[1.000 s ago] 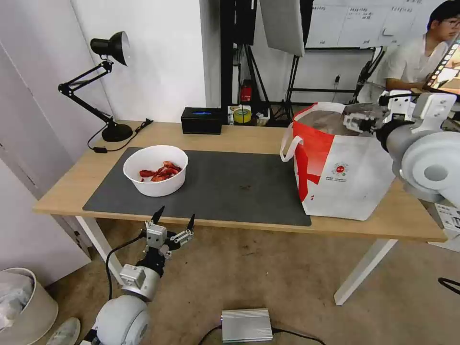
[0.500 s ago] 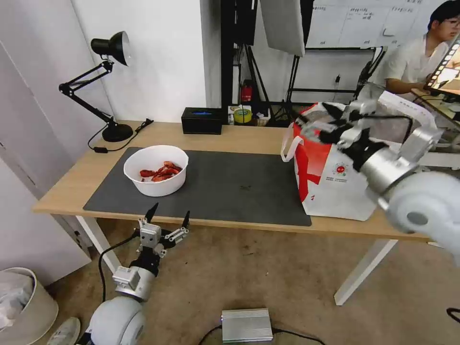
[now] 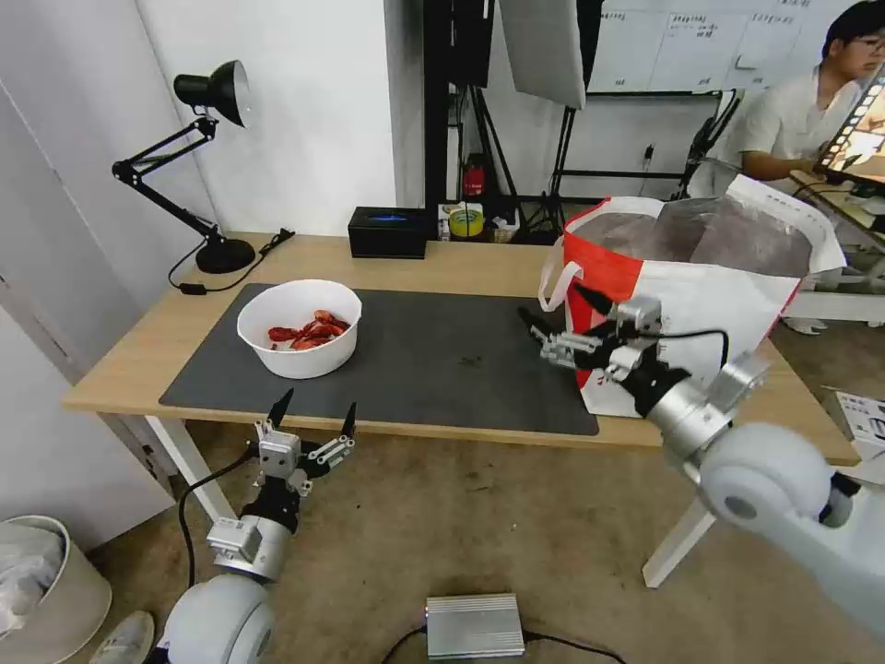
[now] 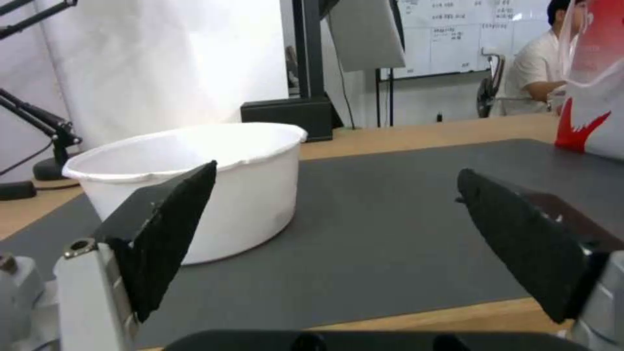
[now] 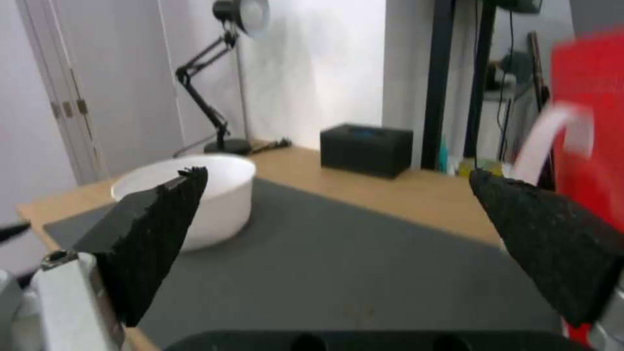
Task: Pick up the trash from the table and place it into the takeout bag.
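right gripper [image 3: 559,318] spread, beside takeout bag [image 3: 682,341] | left gripper [image 3: 314,415] spread, at table's front edge

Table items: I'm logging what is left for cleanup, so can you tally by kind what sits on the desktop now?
White bowl of red shells: 1
Takeout bag: 1
Black box: 1
Desk lamp: 1
Dark grey mat: 1
Total: 5
Both grippers are open and empty: left gripper, right gripper.
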Available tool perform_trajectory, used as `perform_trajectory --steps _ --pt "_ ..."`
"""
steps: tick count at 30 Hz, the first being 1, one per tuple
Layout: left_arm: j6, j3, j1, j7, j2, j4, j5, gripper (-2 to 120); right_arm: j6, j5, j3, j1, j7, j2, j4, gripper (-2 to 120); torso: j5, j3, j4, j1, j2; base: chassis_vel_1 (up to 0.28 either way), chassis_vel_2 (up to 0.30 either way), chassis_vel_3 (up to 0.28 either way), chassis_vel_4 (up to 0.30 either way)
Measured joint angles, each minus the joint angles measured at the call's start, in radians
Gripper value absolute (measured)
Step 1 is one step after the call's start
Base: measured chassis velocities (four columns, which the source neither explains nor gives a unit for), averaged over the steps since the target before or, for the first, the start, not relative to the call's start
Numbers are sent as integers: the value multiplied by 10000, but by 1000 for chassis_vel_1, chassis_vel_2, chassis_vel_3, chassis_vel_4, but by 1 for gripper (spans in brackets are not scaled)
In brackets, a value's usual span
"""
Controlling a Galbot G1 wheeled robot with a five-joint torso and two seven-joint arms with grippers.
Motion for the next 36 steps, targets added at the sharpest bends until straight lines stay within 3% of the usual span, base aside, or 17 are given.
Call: perform_trajectory --steps 12,26,36 --pt "-140 -101 -7 322 11 79 -343 100 345 -2356 62 -2178 1692 1378 -66 100 2 0 -1 0 0 0 0 0 0" --pt "-141 -87 5 325 2 89 -333 100 430 -3413 278 -3037 2528 1900 -99 100 2 1 0 -1 0 0 0 0 0" --pt "-142 -95 72 325 -28 49 -288 100 439 -3433 303 -3183 2563 1919 -45 100 2 1 0 0 0 0 0 0 0"
